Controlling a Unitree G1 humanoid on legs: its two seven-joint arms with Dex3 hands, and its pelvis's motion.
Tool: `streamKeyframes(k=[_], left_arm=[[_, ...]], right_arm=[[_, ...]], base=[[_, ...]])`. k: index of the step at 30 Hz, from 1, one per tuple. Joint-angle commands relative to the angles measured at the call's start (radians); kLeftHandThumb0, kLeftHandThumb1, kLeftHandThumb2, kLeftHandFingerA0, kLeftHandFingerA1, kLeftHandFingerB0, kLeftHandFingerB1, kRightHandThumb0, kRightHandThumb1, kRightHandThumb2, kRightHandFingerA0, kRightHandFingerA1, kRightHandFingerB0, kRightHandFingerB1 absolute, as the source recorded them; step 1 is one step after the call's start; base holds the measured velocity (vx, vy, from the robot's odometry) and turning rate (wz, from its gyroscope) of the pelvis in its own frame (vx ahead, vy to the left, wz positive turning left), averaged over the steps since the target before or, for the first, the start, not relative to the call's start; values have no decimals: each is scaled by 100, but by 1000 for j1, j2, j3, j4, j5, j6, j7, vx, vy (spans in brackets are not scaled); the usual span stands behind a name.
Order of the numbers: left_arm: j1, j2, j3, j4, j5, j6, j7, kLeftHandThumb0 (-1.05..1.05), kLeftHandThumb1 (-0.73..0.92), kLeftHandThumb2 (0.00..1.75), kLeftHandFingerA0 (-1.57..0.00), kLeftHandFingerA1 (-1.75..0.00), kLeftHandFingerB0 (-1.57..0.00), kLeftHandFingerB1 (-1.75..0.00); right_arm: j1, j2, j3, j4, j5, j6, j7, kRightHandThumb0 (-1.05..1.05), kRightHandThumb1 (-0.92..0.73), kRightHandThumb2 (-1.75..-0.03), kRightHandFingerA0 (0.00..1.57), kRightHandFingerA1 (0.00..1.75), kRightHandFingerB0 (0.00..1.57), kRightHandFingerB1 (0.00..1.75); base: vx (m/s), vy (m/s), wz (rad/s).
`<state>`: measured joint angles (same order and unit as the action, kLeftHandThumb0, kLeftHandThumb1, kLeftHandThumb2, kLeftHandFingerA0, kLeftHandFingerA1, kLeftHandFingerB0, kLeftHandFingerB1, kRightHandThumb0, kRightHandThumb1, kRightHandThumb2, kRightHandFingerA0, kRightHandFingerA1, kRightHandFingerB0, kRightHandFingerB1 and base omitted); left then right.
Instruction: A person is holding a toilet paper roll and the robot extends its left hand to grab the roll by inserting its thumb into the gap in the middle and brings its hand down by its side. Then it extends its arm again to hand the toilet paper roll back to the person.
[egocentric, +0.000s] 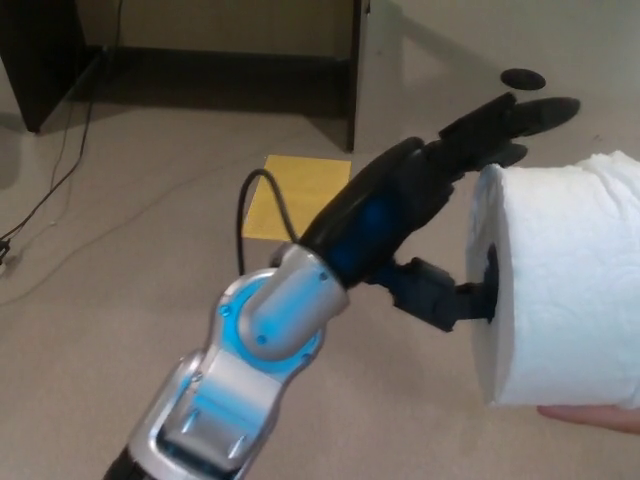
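Note:
A person's hand (596, 416) holds a white toilet paper roll (565, 285) from below at the right edge, with the roll's hole facing left. My left hand (405, 215) reaches it from the lower left. Its thumb (447, 298) is pushed into the hole in the middle. The two fingers (505, 122) stretch out over the top left rim of the roll, spread away from the thumb and not pressed down on the paper. My right hand does not show.
A yellow sheet (290, 190) lies on the beige carpet behind my arm. A small dark disc (522, 78) sits on the floor at the back right. Dark furniture (40, 60) and a panel edge (355, 70) stand at the back, and cables (55, 185) run along the left.

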<state>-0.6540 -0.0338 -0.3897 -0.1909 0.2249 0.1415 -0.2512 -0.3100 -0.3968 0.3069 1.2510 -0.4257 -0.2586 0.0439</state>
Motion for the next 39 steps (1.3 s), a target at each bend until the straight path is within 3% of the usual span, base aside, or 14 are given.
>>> streamKeyframes(k=[1, 9, 11, 12, 13, 14, 15, 17, 22, 26, 27, 31, 33, 39], left_arm=[[-48, -26, -14, 20, 32, -15, 17, -51, 39, 64, -26, -41, -15, -34], [-120, -80, -38, 89, 46, -42, 33, -47, 41, 65, -30, -41, -19, -37], [-131, -87, -41, 120, 22, -86, 19, -40, 60, 59, -46, -41, -25, -30], [-127, -95, -42, 153, 6, -135, 18, -34, 70, 62, -69, -48, -30, -31], [-125, -99, -42, 167, 0, -155, 19, -34, 70, 62, -69, -48, -30, -31], [-132, -97, -41, 168, -45, -124, -47, -17, 79, 64, -112, -57, -63, -39], [-131, -94, -42, 166, -52, -123, -60, -6, 80, 65, -120, -67, -80, -47], [-110, -100, -54, 157, -35, -130, -39, -6, 72, 75, -112, -103, -98, -79], [-78, -93, -66, 141, 46, -144, 43, -12, 82, 64, -66, -158, -58, -147], [-70, -87, -60, 128, 57, -145, 58, -9, 84, 68, -63, -163, -58, -149], [-66, -86, -54, 130, 53, -158, 64, -5, 90, 65, -76, -174, -55, -156], [-58, -80, -29, 124, 47, -181, 75, -7, 80, 73, -66, -165, -61, -145], [-60, -76, -9, 108, 42, -177, 75, -6, 77, 77, -81, -160, -67, -139], [-112, -52, 114, 87, 6, -203, 91, -6, 70, 94, -89, -153, -75, -124]], right_arm=[[0, -1, -4, 0, 2, 5, 1, -40, -67, -60, 79, 80, 34, 33], [1, 1, -8, 2, 4, 2, 2, -39, -66, -60, 78, 80, 33, 32], [2, 0, -4, 2, 0, -1, 0, -40, -67, -61, 82, 83, 33, 32], [1, 1, 0, 3, -5, 0, -7, -41, -67, -63, 81, 82, 34, 33], [1, 2, 2, 4, -6, 0, -9, -41, -67, -63, 81, 82, 34, 33], [2, 3, 1, 2, -4, -3, -8, -41, -67, -62, 78, 79, 34, 33], [0, 2, -1, 3, -2, -1, -3, -40, -67, -60, 78, 79, 33, 32], [1, -2, -1, 0, -1, -2, 3, -40, -67, -60, 79, 78, 34, 33], [-5, -1, -12, 4, 11, 2, 13, -41, -68, -62, 76, 80, 33, 33], [-6, 2, -19, 6, 15, 4, 16, -40, -67, -62, 75, 81, 34, 33], [-6, 2, -14, 2, 9, 2, 14, -39, -68, -62, 75, 78, 34, 33], [-7, 4, -13, 3, 6, 4, 12, -40, -67, -62, 76, 81, 35, 33], [-6, 4, -13, 4, 7, 5, 12, -40, -68, -62, 76, 81, 34, 33], [-5, 3, -19, 1, 13, 4, 17, -39, -67, -61, 75, 77, 35, 33]], base=[[0, 0, 0], [0, 0, 0], [0, 0, 0], [0, 0, 0], [0, 0, 0], [0, 0, 0], [0, 0, 0], [0, 0, 0], [0, 0, 0], [0, 0, 0], [0, 0, 0], [0, 0, 0], [0, 0, 0], [0, 0, 0]])
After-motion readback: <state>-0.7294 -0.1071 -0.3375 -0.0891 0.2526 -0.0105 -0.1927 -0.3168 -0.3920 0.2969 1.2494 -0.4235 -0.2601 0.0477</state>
